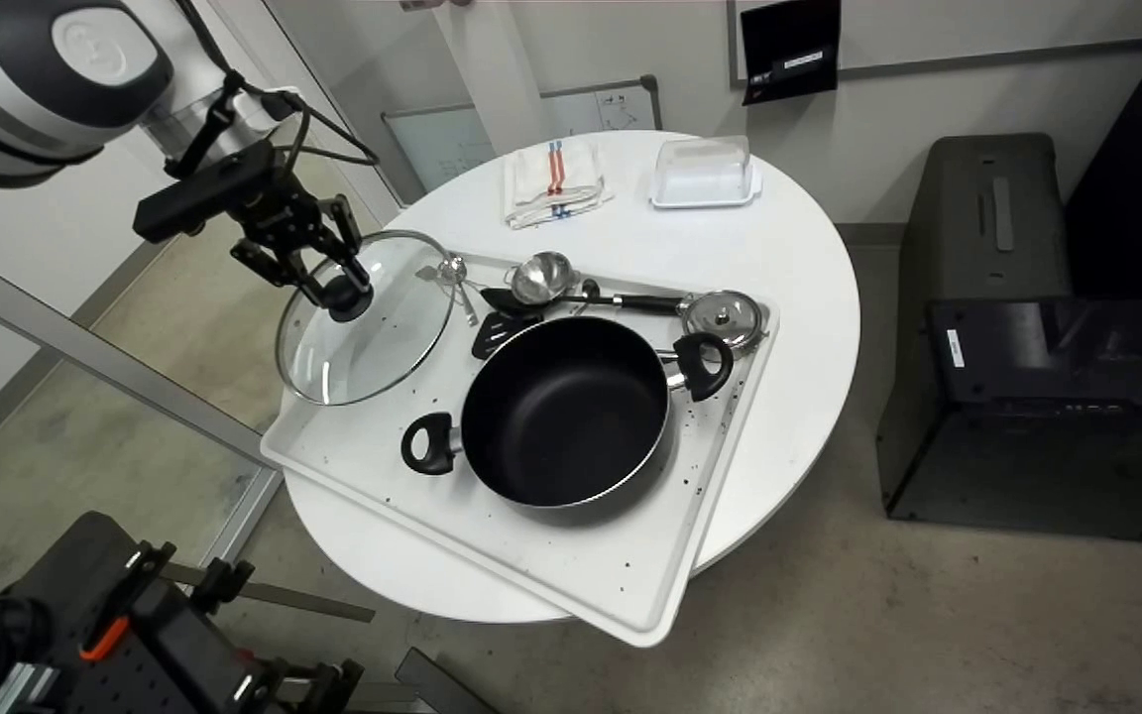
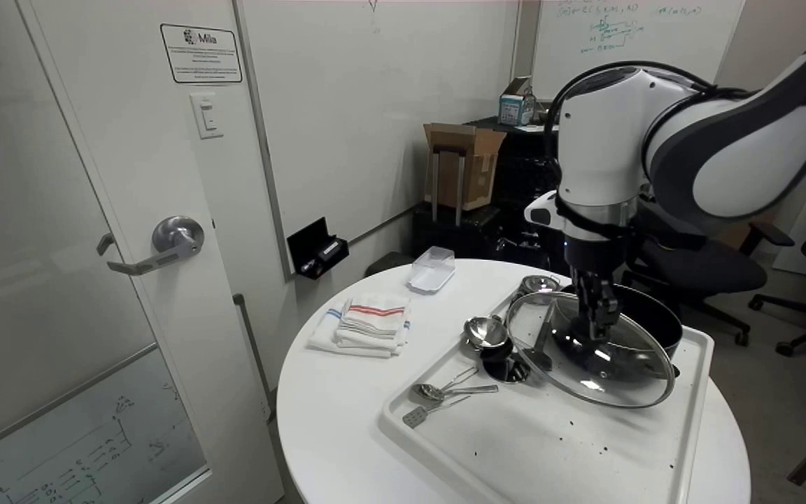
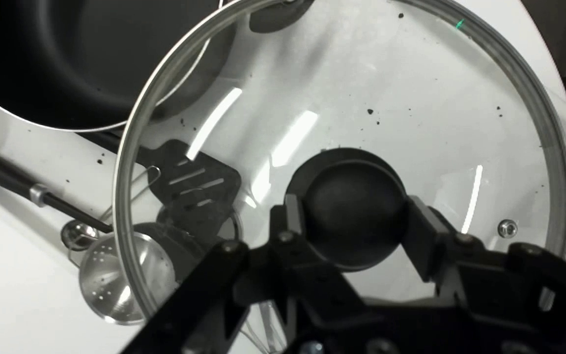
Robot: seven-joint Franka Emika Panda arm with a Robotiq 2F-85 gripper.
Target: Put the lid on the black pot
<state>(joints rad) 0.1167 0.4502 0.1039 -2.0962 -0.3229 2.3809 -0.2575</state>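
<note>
The glass lid (image 1: 393, 332) with its metal rim hangs tilted above the left part of the tray, beside the pot. It also shows in an exterior view (image 2: 630, 374) and in the wrist view (image 3: 410, 98). My gripper (image 1: 343, 292) is shut on the lid's dark knob; in the wrist view the fingers (image 3: 354, 216) press on both sides of it. The wide black pot (image 1: 571, 421) stands uncovered on the tray, its interior bare. In the wrist view the pot (image 3: 81, 54) is at the upper left, partly cut off, with the lid's edge overlapping its rim.
A white tray (image 1: 432, 526) lies on the round white table (image 1: 809, 297). Behind the pot lie a slotted spatula (image 1: 502, 332), a small colander (image 1: 542, 278), a small silver lidded pot (image 1: 723, 317) and small utensils (image 2: 438, 395). Folded towels (image 1: 556, 183) and a clear-lidded dish (image 1: 702, 174) stand farther back.
</note>
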